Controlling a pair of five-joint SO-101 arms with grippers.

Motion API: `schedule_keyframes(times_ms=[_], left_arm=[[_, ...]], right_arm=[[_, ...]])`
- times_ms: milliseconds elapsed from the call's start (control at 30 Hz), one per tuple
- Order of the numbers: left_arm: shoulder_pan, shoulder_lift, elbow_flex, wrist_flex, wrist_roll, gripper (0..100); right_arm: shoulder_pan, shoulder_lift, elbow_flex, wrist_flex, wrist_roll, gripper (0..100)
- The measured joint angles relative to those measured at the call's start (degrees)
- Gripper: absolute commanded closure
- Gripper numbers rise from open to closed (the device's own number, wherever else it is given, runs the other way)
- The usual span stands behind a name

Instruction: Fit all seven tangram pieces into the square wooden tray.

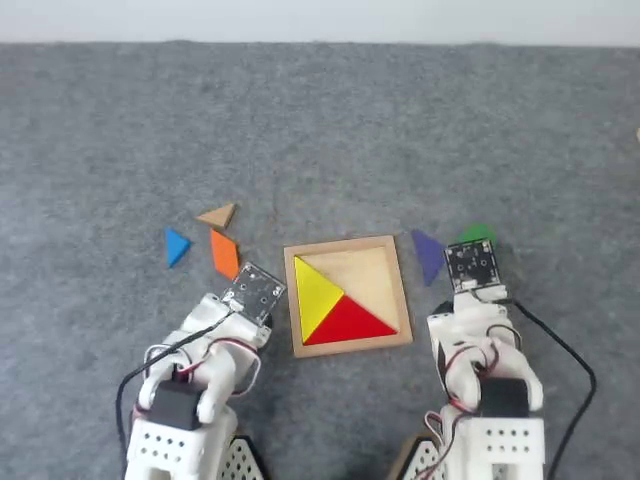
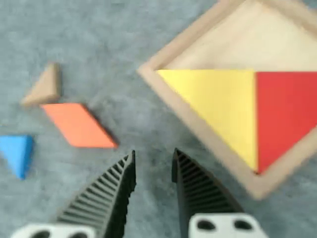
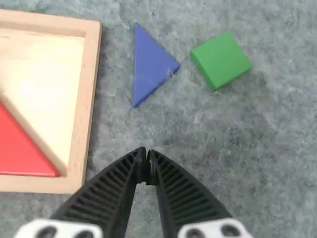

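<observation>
Clock directions as read on the high view.

Far left, at about 9 o'clock from the tray: small blue triangle (image 1: 177,246), flat on the grey mat (image 1: 320,120). Toward 1 o'clock from it: small tan triangle (image 1: 218,215). Just beside that, at its 6 o'clock: orange parallelogram (image 1: 225,252), close to both triangles but touching neither.

Left gripper (image 2: 152,158): over bare mat between the parallelogram and the tray's 9 o'clock rim. Jaws parted by a narrow gap, nothing held.

Centre: square wooden tray (image 1: 347,243), with two of seven pieces seated. Large yellow triangle (image 1: 315,290) filling the 9 o'clock quarter and large red triangle (image 1: 352,322) the 6 o'clock quarter, meeting edge to edge toward the middle. Remaining 12 and 3 o'clock quarters bare wood.

At 2 o'clock from the tray, just off its rim: indigo triangle (image 1: 428,255). Beyond it, farther right: green square (image 1: 477,235), near but apart.

Right gripper (image 3: 147,151): over the mat at 6 o'clock from the indigo triangle. Tips pressed together, empty.

Handling, as a judgement: light, rigid, thin pieces with smooth faces, likely to skid or pivot on the mat under an off-centre pinch.
- Parallelogram: best taken across its two long parallel sides, at mid-length.
- Square: across opposite sides.
- Triangles: long side against the opposite corner, gently, because of the risk of squirting out.

Wider opening needed at both grippers first.
</observation>
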Motion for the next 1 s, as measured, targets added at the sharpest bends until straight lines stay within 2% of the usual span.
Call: schedule_keyframes(times_ms=[100, 233, 300, 400, 500, 700, 833, 1000], left_arm=[[-5.45, 0.00, -1.93, -1.49, -7.82, 88], [-15.91, 0.00, -8.00, -2.46, -9.05, 88], [-19.34, 0.97, -13.45, 0.00, -9.67, 88], [-21.36, 9.32, -24.79, 5.71, -11.43, 88], [-21.80, 23.91, -38.33, 11.16, -12.40, 88], [-21.80, 63.65, -61.27, 21.19, -11.78, 88], [-19.96, 82.20, -67.96, 19.52, -9.05, 88], [-10.64, 89.76, -67.78, 12.04, -5.10, 88]], right_arm=[[0.00, -4.92, 1.14, 4.04, 1.32, 98.9], [0.09, -8.53, 5.19, 5.71, 4.48, 98.9], [-0.09, -8.97, 5.19, 6.07, 5.71, 98.9], [0.70, -8.79, 5.27, 6.07, 6.33, 98.9], [2.46, -8.79, 5.27, 6.07, 6.33, 98.9], [2.90, -8.79, 5.27, 6.07, 6.33, 98.9], [2.81, -8.79, 5.27, 6.07, 6.33, 98.9], [2.81, -8.79, 5.27, 6.07, 6.68, 98.9]])
